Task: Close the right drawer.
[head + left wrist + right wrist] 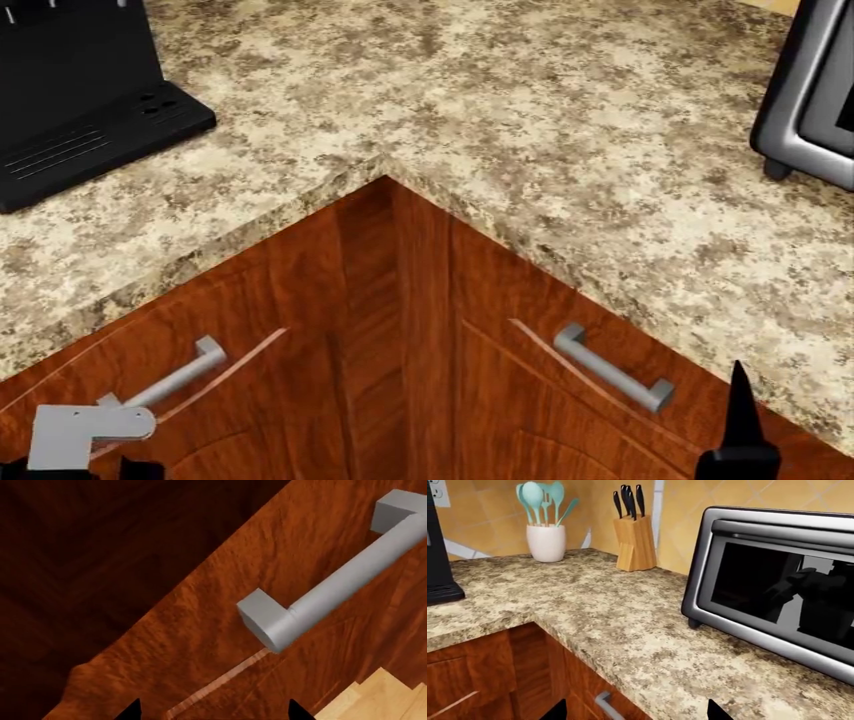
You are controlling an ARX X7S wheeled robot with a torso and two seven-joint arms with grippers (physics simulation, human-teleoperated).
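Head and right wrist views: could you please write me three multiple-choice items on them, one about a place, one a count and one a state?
1. Where does the knife block stand?
A. On the floor
B. On the counter by the wall, between the utensil holder and the toaster oven
C. On top of the toaster oven

2. How many grey bar handles does the head view show?
A. One
B. Two
C. Four

3. What state is the right gripper in?
A. Open, holding nothing
B. Shut on a handle
C. Shut on a knife

Answers:
1 B: the knife block stands on the counter between the utensil holder and the toaster oven.
2 B: one on the right drawer, one on the left drawer front.
3 A: the right gripper shows its fingertips apart with nothing between them.
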